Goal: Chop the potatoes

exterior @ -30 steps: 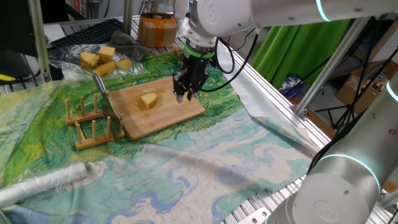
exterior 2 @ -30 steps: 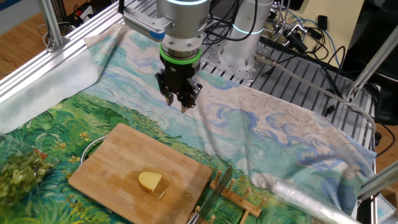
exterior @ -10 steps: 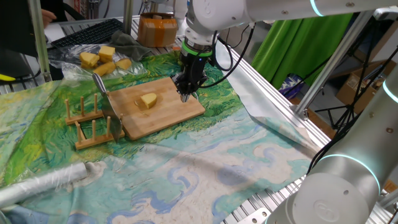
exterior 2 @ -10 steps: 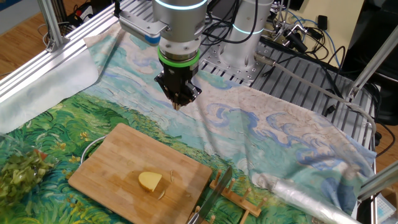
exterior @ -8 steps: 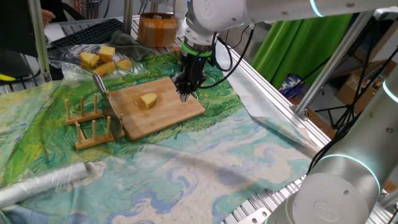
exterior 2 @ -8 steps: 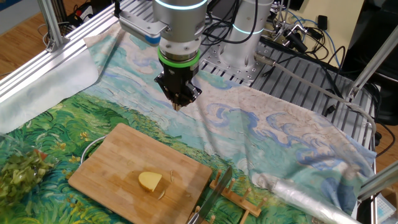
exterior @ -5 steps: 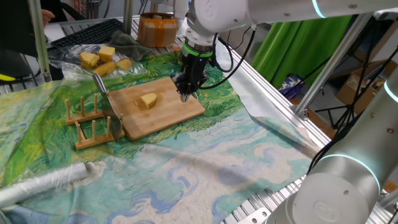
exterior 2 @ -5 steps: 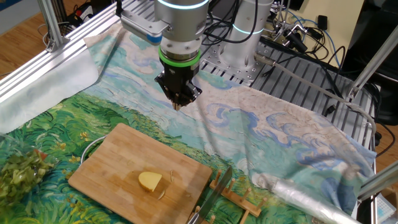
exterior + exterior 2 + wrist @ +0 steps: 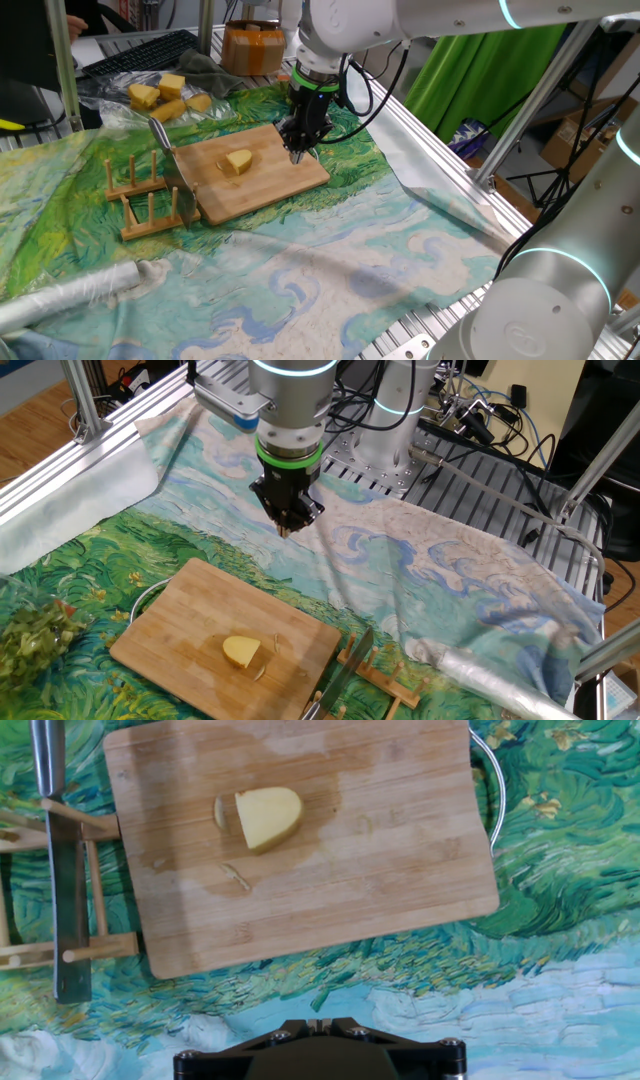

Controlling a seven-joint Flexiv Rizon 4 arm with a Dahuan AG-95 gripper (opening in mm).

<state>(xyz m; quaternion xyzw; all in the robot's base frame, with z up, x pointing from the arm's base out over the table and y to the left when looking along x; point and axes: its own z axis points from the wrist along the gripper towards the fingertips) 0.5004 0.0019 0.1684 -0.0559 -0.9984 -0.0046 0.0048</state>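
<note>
The claw (image 9: pixel 287 528) is closed on nothing, its fingers pressed together into one point that aims straight down. It hangs above the painted cloth (image 9: pixel 330 270) that covers the counter, just off one long edge of the board (image 9: pixel 255 171), and well apart from the potato (image 9: pixel 238 162). In the hand view only the dark base of the claw shows at the bottom edge, with the cloth directly under it and the board's long edge a little farther up. The potato is a small pale-yellow half-round piece lying flat on the board (image 9: pixel 300 840), nearer the rack end than the handle end; one thin slice (image 9: pixel 220 813) lies a small gap away from its flat cut side, and a sliver (image 9: pixel 236 876) lies on the wood just beside it. The wood around the potato (image 9: pixel 268 816) looks darker, as if damp. A metal loop handle (image 9: pixel 487 790) sticks out from the short end of the board that lies away from the rack. Past the other short end stands a wooden rack (image 9: pixel 145 200), touching or nearly touching the board, with a knife (image 9: pixel 60 860) resting across it, blade along the board's edge. Farther back on the counter, well apart from the board, several larger deep-yellow chunks (image 9: pixel 165 94) lie on clear plastic. A roll of clear film (image 9: pixel 70 297) lies on the cloth near the front edge
</note>
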